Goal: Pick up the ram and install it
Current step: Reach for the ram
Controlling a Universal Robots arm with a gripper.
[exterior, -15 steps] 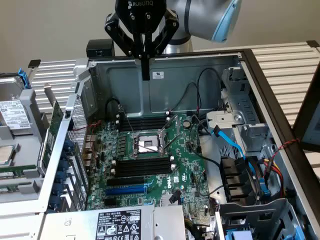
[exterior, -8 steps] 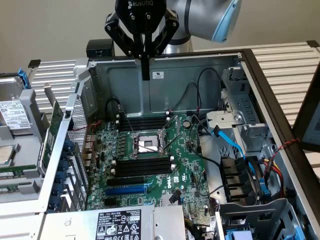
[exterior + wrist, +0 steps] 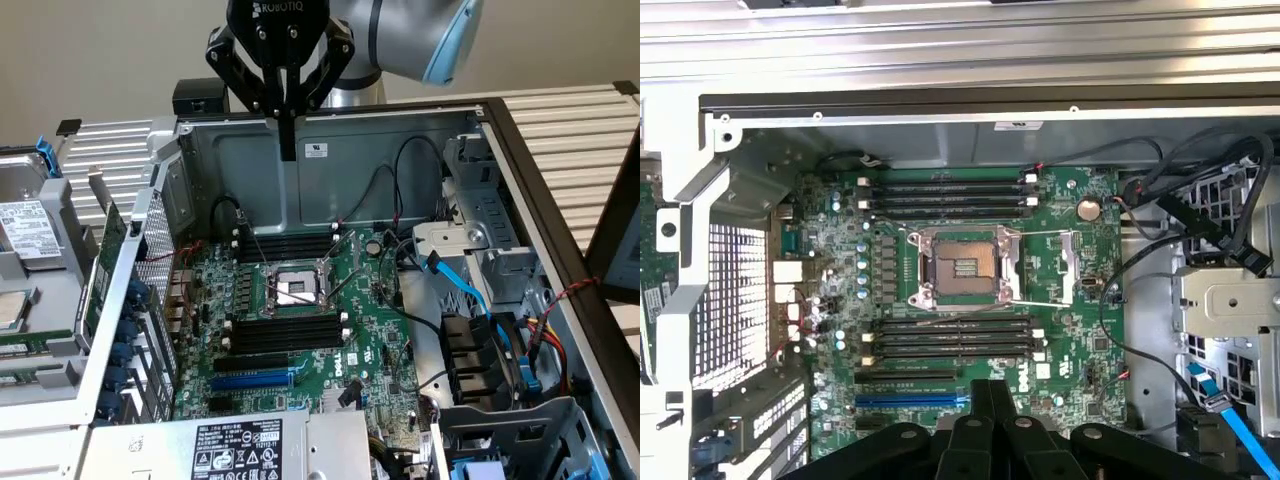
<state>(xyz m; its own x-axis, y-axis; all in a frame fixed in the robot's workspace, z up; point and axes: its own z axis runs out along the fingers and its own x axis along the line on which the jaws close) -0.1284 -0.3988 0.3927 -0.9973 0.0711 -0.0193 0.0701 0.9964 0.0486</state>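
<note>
Ram (image 3: 106, 260) looked to be the green sticks in the grey holders outside the case wall, at the exterior view's far left, below mid-height of the frame. It was not in the claw and not in a slot. Gripper (image 3: 288, 150) hung at top centre of the frame, high over the case (image 3: 350, 170), fingers pressed together with nothing between them, so by my read no pick had been made yet. Case lay on its side with the open face up, giving straight-down access to the motherboard (image 3: 370, 350). Memory slots (image 3: 288, 335) on both sides of the CPU socket (image 3: 297, 290) were black and bare, ready for a stick. Cables (image 3: 470, 290) ran loose at the exterior view's right, clear of the slots. Case sat on a pale slatted bench (image 3: 580, 130), with a plain beige wall (image 3: 100, 60) behind.
</note>
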